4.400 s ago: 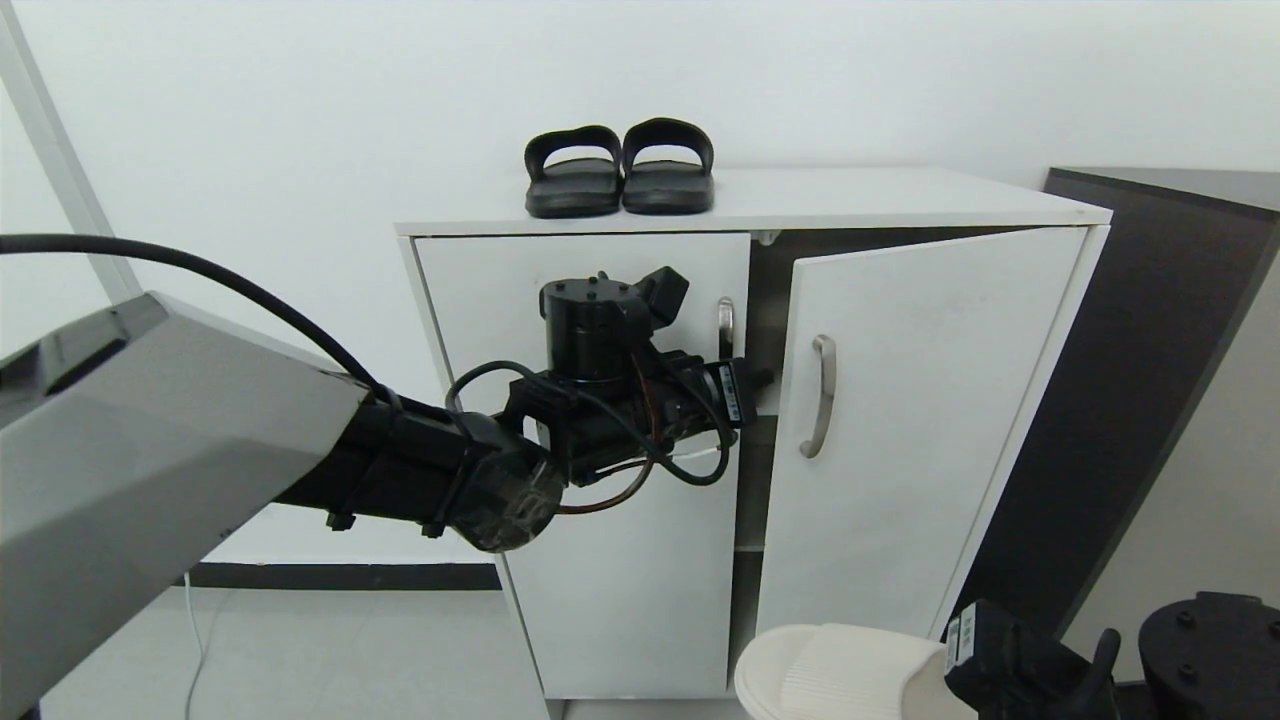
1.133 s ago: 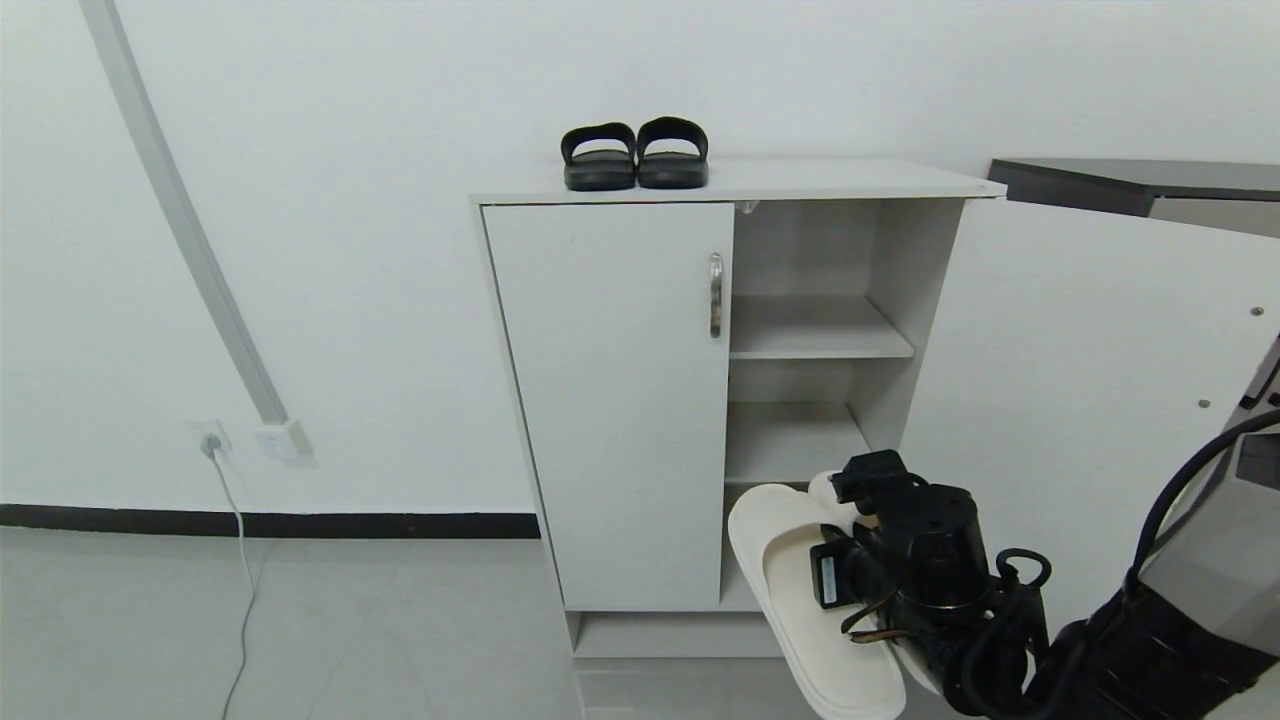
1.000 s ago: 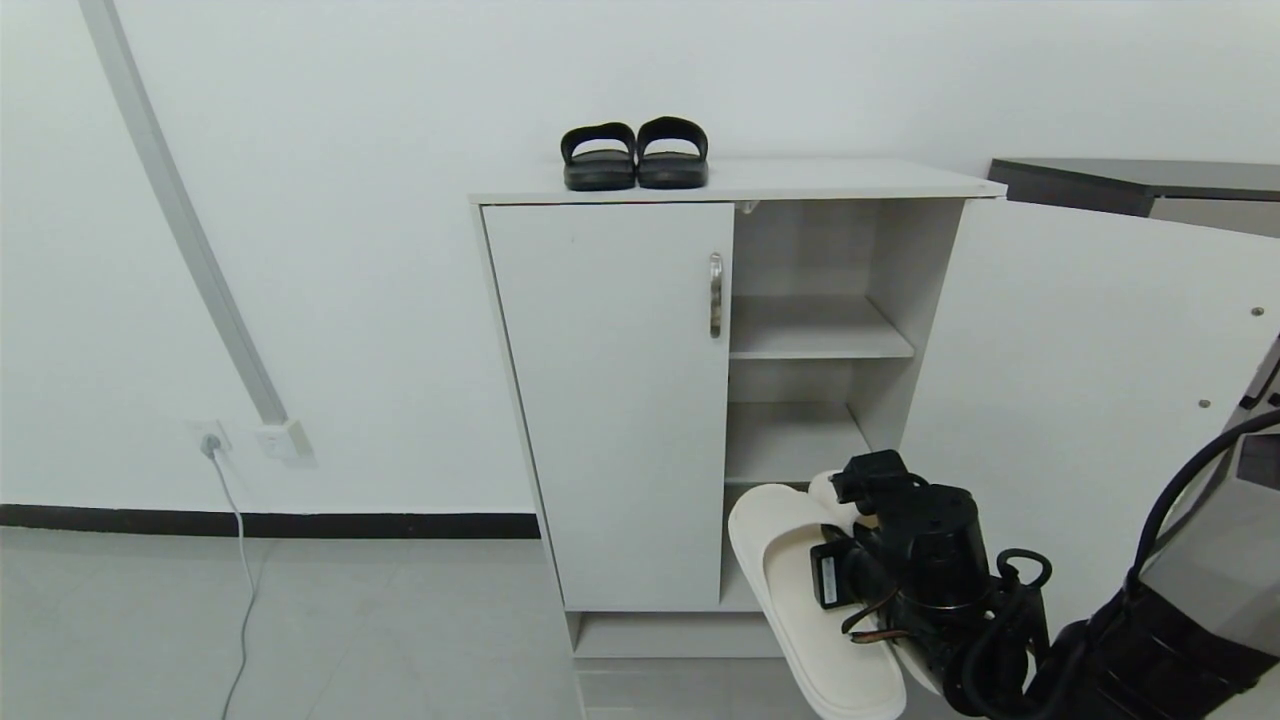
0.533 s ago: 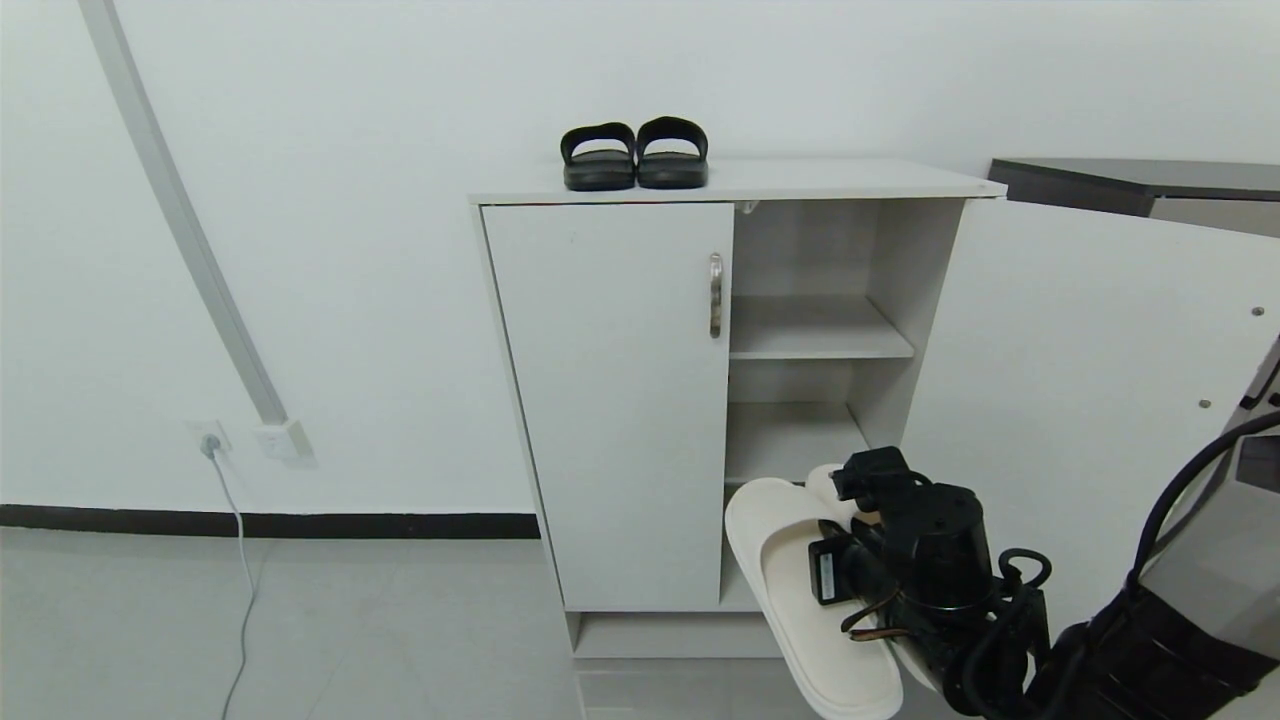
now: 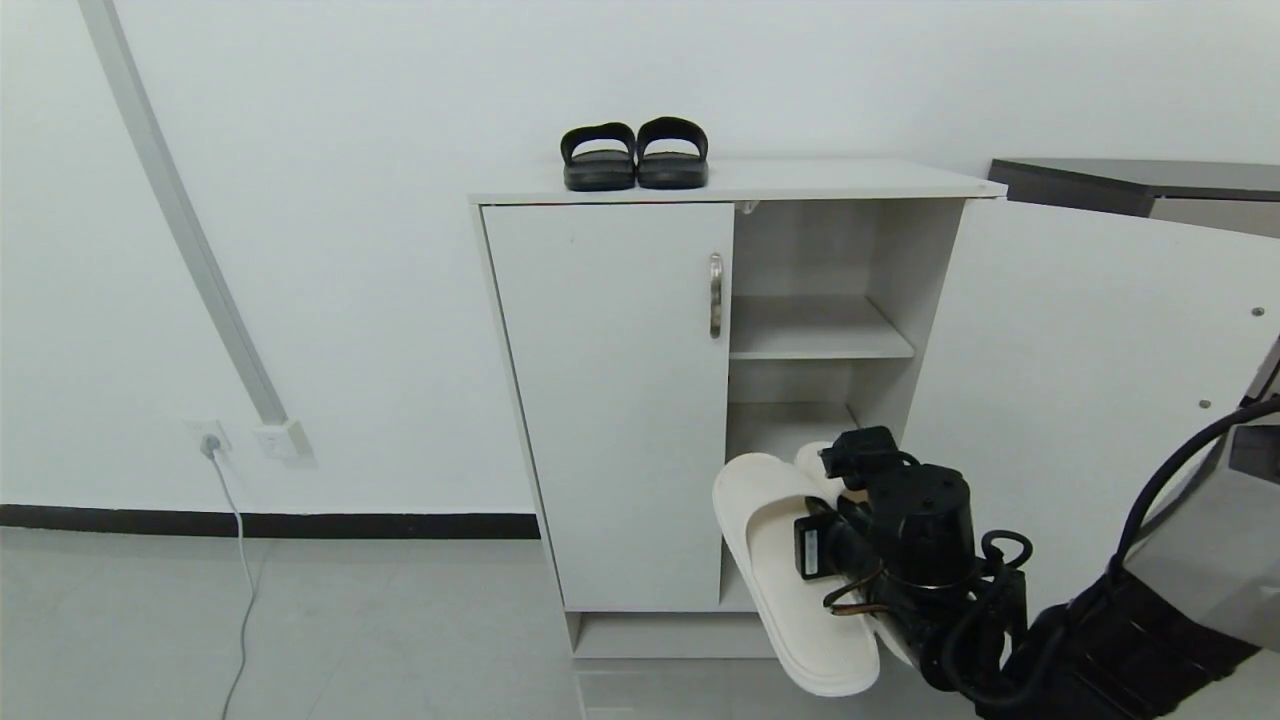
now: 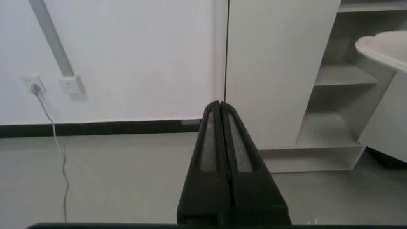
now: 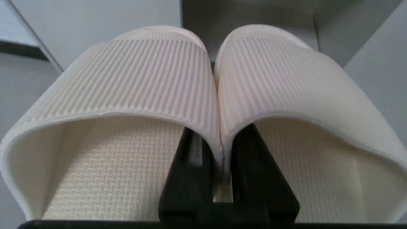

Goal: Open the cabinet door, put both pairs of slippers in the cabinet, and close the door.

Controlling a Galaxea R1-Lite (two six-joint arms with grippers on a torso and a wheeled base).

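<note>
Status, nearest first: the white slippers (image 5: 780, 560) are held up in front of the cabinet (image 5: 740, 180), at its open right bay. The toes point toward the middle shelf (image 5: 790, 440), and the pair isn't on any shelf yet. The right door (image 5: 1080, 380) is swung wide, so the opening step reads as done; the left door (image 5: 610, 400) is shut. Farthest back, the black slippers (image 5: 635, 155) sit side by side on the cabinet top.

Left to do, by my read: seat the white pair, stow the black pair, close the door.

Right gripper (image 7: 215, 172): narrow, one finger inside each white slipper, pinching the two inner side walls together.

Left gripper (image 6: 220, 137): fingers pressed flat together, nothing between them, well apart from the cabinet.
</note>
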